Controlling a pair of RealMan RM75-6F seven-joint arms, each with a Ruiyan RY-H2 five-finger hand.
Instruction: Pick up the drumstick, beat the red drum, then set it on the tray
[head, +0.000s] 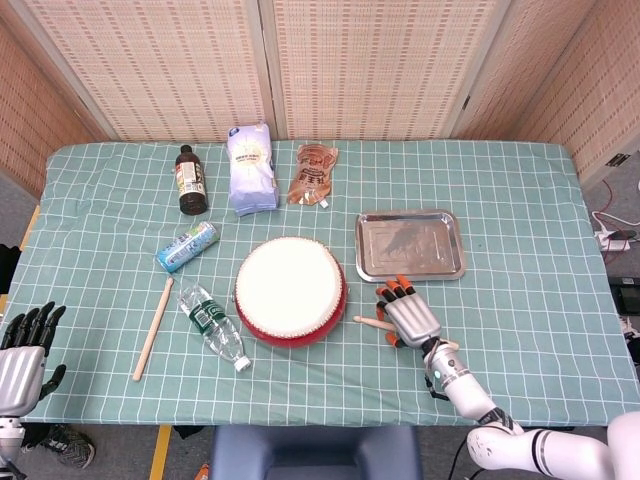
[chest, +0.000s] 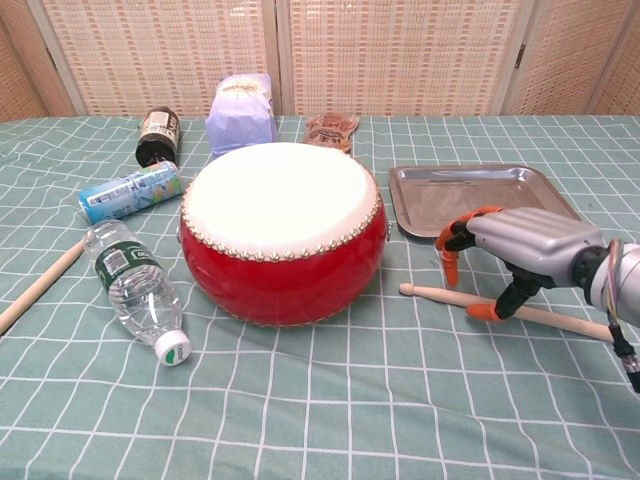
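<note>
Tabletop (head: 520, 180) covered in green checked cloth.

Red drum (head: 291, 290) (chest: 284, 230) stands upright near the middle, white skin facing up.

Steel tray (head: 410, 244) (chest: 478, 196) lies flat just right of and behind the drum, apart from it.

White bag (head: 252, 168) at the back, with a brown pouch (head: 314, 173) to its right and a dark bottle (head: 190, 181) lying down to its left. Blue can (head: 187, 246) on its side left of the drum. Clear water bottle (head: 212, 326) (chest: 134, 288) lying down in front of the can, cap toward the near edge.

Right hand (head: 408, 314) (chest: 520, 250) is arched over the drumstick, palm down. Fingers (chest: 454, 248) spread and curled downward; the thumb tip touches the cloth beside the shaft. Nothing is gripped; the hand is open.

Left hand (head: 24, 350) at the near left corner off the cloth, fingers apart, holding nothing.

Drumstick (head: 370, 322) (chest: 455, 299) lies flat on the cloth just right of the drum and in front of the tray. Long axis roughly left–right, tip pointing toward the drum, butt end running right and slightly nearer under the hand.

A second plain wooden stick (head: 153, 329) lies left of the water bottle, long axis running near to far.
</note>
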